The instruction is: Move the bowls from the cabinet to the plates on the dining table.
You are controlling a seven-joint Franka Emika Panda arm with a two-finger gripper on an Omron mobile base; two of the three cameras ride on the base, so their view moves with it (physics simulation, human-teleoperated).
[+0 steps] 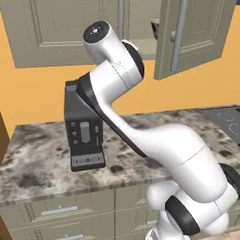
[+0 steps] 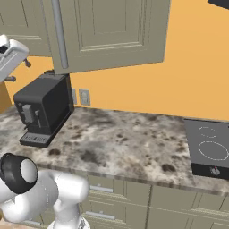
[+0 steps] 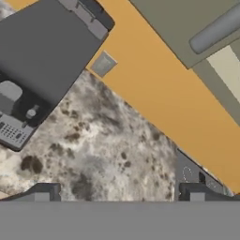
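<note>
Hand view first: looking down past the gripper [image 3: 119, 194] with both tips spread as wide as they go and nothing between them. Staring mostly at the speckled counter [image 3: 93, 154], with the coffee machine [image 3: 37, 61] off to the upper left of that picture.

Going by the right base view, seems to put the hand up above the coffee machine and a bit to its left, pointing down and out over the counter rather than at the shelf.

Now the bit that matters. Up and to the right of the coffee machine in the left base view, got the cabinet [image 1: 197, 42] with its door swung open, and tucked on the shelf a dark rounded sliver [image 1: 154, 28]. Probably one of the bowls, maybe the marbled one, but too little poking out to say for sure. Can't make out a second one.

So, judging from that: target sitting higher than the jaws and over to the right of the coffee machine, with the fingers aimed the wrong way. Would guess at lifting, tilting the wrist up toward the opening and coming in over a rim. Worth minding that open door edge on the way in.
</note>
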